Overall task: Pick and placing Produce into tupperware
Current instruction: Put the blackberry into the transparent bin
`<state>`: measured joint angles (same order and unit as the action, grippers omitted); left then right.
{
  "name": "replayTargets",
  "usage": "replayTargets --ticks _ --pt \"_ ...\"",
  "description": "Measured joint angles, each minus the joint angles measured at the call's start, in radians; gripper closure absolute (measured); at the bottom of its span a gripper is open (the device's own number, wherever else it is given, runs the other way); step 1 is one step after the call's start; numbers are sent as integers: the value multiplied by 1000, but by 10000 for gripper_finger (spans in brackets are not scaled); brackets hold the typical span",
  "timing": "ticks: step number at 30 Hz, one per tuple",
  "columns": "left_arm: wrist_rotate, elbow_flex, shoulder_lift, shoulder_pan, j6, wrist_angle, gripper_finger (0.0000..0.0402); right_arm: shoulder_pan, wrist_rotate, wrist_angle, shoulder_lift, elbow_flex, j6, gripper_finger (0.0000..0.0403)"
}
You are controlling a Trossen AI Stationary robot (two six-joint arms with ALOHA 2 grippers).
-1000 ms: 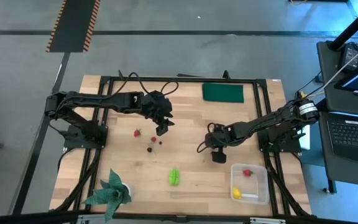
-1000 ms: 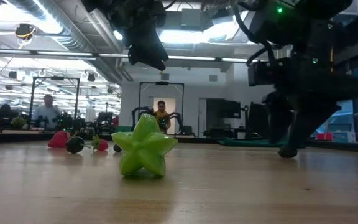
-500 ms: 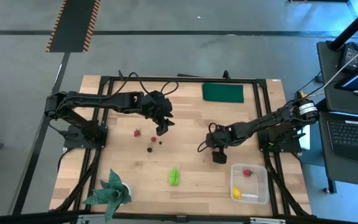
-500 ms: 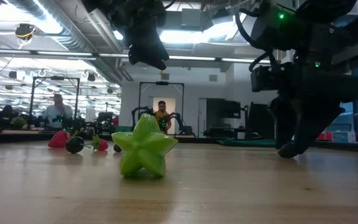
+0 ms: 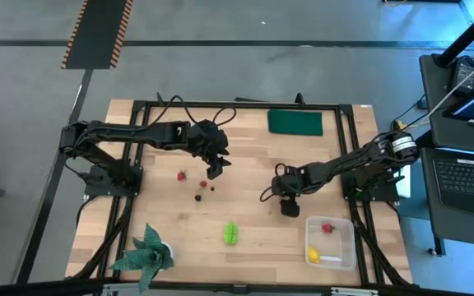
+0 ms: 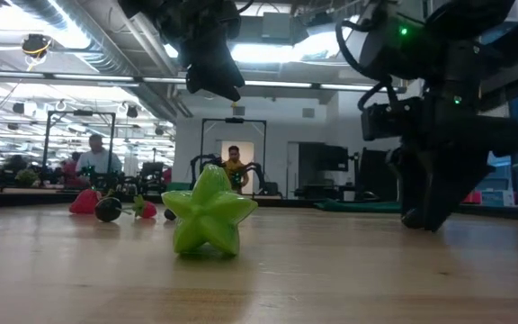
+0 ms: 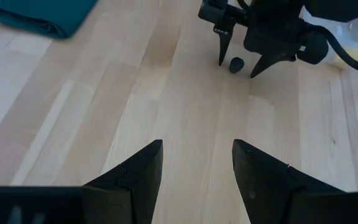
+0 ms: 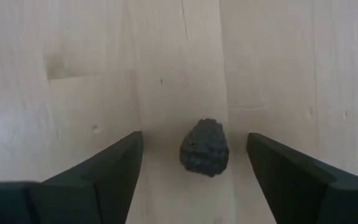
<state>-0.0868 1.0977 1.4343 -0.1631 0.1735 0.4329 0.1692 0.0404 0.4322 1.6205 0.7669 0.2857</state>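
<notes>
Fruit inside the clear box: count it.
2: a red berry near the clear box's far side and a yellow fruit in its near-left corner. None looks hidden.

2 black jointed arms with looping black cables, each gripper bearing tapered matte-black fingers (image 8: 98, 177).

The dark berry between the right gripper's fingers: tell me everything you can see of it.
The dark berry is a small, near-black lump with a bumpy, matte surface, like a toy blackberry. It lies on the bare wooden table, between the open fingers of the right gripper, clear of both. The left wrist view shows it between those finger tips.
</notes>
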Motion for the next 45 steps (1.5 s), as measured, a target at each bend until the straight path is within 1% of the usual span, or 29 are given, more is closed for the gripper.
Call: replayTargets --ticks 3,7,12,16,29,35,39,42,45 --pt "0 0 0 0 1 0 215 0 2 5 26 8 1 111" --pt "0 0 0 0 3 0 215 -2 1 9 29 10 -2 113" --pt "0 0 0 0 1 0 215 -7 -2 24 31 10 0 136" --pt "0 0 0 0 0 0 215 -8 -1 26 32 9 1 169" --pt "0 0 0 0 0 0 215 -8 -4 26 25 6 0 299" --pt "0 0 0 0 0 0 215 -7 -22 44 -28 0 9 303" --pt "0 0 0 0 0 0 215 -6 -40 131 -91 1 99 293" --pt "0 0 0 0 0 0 215 -7 -90 221 -144 0 169 292" --pt "0 0 0 0 -11 0 215 -7 -159 251 -209 1 229 302"
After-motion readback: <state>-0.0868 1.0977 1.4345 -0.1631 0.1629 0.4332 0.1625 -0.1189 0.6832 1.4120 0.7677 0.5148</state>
